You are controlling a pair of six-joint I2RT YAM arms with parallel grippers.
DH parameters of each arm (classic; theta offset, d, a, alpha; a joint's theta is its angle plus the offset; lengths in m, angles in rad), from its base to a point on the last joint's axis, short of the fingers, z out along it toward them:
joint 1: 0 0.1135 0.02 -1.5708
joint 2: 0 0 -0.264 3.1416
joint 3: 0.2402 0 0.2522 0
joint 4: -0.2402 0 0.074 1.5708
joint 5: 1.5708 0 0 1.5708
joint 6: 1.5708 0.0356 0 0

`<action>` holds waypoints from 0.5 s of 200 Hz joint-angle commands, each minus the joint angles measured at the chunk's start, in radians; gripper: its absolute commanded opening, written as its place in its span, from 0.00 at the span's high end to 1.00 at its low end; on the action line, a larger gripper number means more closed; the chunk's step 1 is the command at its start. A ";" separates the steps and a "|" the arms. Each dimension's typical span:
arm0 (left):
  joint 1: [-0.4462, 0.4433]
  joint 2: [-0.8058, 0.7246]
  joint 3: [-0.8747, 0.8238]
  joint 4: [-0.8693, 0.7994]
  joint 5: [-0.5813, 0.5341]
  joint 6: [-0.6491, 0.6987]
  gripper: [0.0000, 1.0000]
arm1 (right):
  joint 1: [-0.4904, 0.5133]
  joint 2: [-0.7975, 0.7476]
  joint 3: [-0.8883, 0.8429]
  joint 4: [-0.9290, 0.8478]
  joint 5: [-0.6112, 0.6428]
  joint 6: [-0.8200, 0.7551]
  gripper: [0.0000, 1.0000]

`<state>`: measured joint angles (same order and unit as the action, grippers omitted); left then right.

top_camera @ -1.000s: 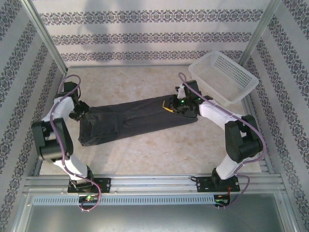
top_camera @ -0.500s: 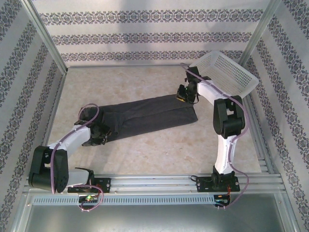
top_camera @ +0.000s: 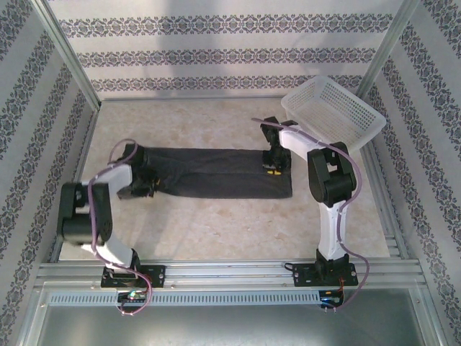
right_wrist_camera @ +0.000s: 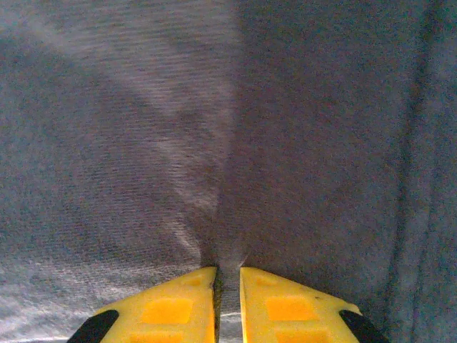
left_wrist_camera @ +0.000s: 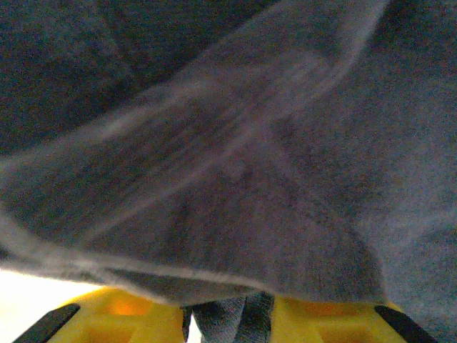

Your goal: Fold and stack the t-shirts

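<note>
On the table (top_camera: 216, 231) the t-shirt (top_camera: 216, 173) lay as a long narrow band, folded lengthwise but not yet crosswise. The left tool (top_camera: 142, 187) was part open at its left end and the right tool (top_camera: 272, 167) was opening over its right end. Farther back stood a white basket (top_camera: 331, 112) — stacking remained.

No legible text or markings anywhere

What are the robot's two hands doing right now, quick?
Left hand: part open at the shirt's left end.
Right hand: slightly open, opening over the shirt.
</note>
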<state>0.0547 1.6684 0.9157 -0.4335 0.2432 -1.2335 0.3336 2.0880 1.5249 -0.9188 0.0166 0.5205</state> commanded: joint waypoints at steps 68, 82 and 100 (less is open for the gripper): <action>-0.171 0.778 0.988 0.036 0.215 0.180 0.67 | 0.281 -0.384 -0.660 0.256 -0.343 0.534 0.80; -0.207 0.849 1.104 0.029 0.226 0.169 0.66 | 0.341 -0.381 -0.685 0.360 -0.400 0.641 0.79; -0.227 0.902 1.187 0.080 0.248 0.139 0.63 | 0.372 -0.369 -0.680 0.484 -0.418 0.705 0.75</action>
<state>-0.1379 2.4821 2.0209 -0.3519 0.4465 -1.0767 0.6559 1.6520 0.8963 -0.6651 -0.2672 1.0286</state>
